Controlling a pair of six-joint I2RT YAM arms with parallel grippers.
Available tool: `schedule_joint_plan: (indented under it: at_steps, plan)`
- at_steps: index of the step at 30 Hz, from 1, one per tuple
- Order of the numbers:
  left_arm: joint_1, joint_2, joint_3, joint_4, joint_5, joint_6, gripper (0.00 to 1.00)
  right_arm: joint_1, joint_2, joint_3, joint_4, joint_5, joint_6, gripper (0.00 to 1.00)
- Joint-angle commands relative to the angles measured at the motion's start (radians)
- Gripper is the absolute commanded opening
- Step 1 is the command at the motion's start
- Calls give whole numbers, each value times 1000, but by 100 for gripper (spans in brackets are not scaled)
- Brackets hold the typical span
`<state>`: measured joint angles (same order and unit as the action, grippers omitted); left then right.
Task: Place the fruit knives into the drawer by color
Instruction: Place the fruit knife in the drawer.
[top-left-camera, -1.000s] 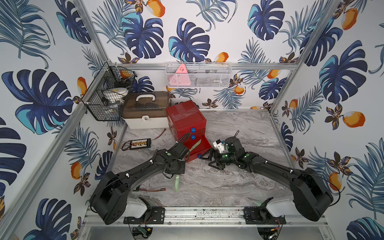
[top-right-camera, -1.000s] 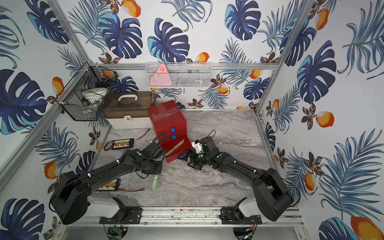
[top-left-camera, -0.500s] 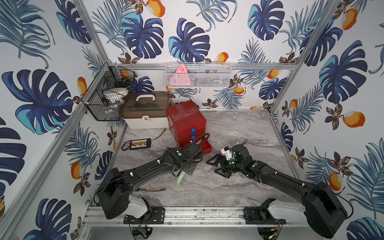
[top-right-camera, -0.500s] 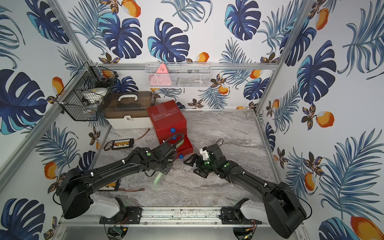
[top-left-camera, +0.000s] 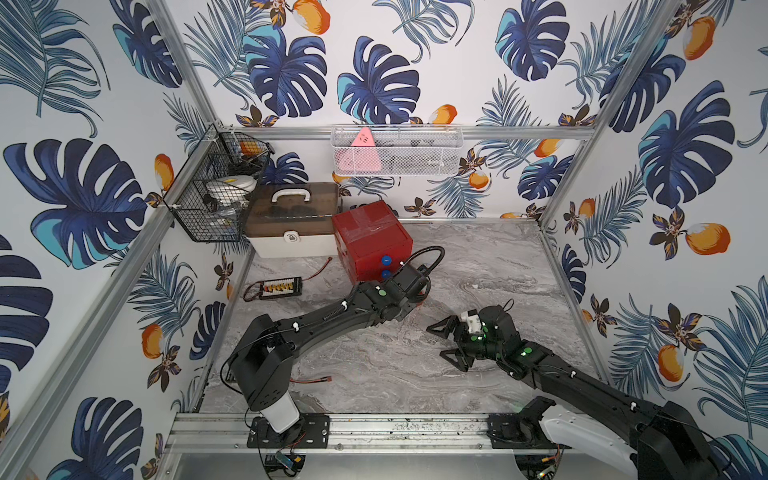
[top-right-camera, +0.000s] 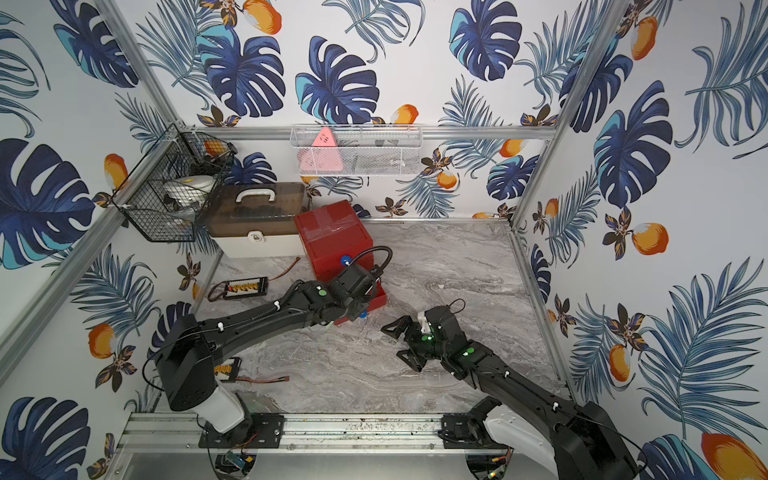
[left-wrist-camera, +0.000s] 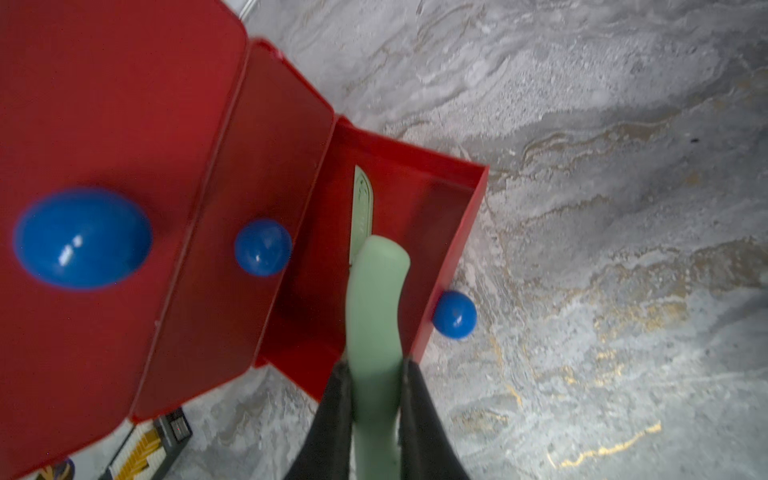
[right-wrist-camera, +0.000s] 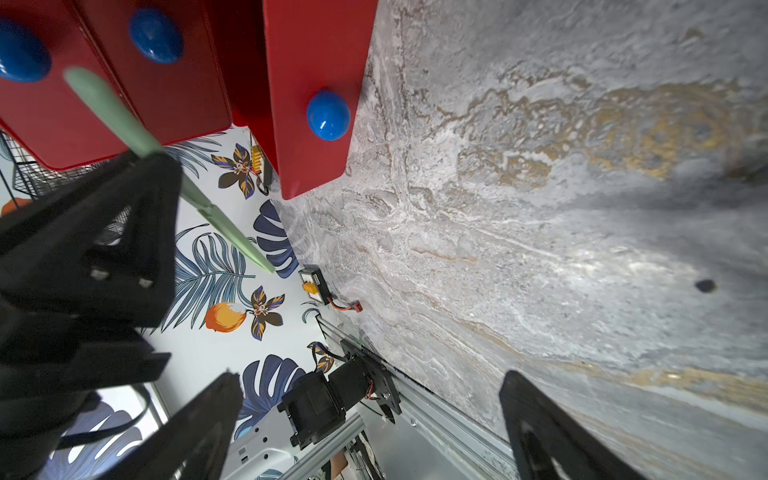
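With the left jaws clamped on a green knife (left-wrist-camera: 376, 316), its handle over the open bottom drawer (left-wrist-camera: 455, 245) where its twin (left-wrist-camera: 362, 203) lies, best level it low inside before releasing; right jaws gape empty above the bench (top-left-camera: 374, 365).

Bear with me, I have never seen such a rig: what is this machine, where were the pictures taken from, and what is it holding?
Two black robot arms stand at a marble table. Two pictures look down from overhead; the other two come from cameras on the arms' wrists. The left end effector is shut on a pale green knife, its handle over the open bottom drawer of a red chest, where another green knife lies. The right end effector is open and empty.
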<state>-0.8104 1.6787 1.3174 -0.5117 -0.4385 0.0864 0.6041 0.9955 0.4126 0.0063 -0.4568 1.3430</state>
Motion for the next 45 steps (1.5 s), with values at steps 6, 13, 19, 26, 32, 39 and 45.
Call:
schedule_joint_plan:
  at_steps: [6,13,19,26,32,39,45]
  plan:
    - [0,140,88,166,-58,154,15,-4,23,18,3,5,5,100]
    - [16,215,114,244,-77,239,15,-24,12,6,-1,-14,10,100]
    - [71,238,133,233,-54,235,15,-76,18,5,-8,-65,-9,100]
    - [74,228,120,184,-27,230,73,-130,66,24,19,-110,-28,100]
    - [74,179,140,122,-19,131,87,-144,183,60,105,-131,-39,98]
    - [63,105,259,18,6,-24,87,-147,382,101,304,-115,5,12]
    - [128,167,507,-82,-11,-125,81,-148,609,210,424,-153,-11,0]
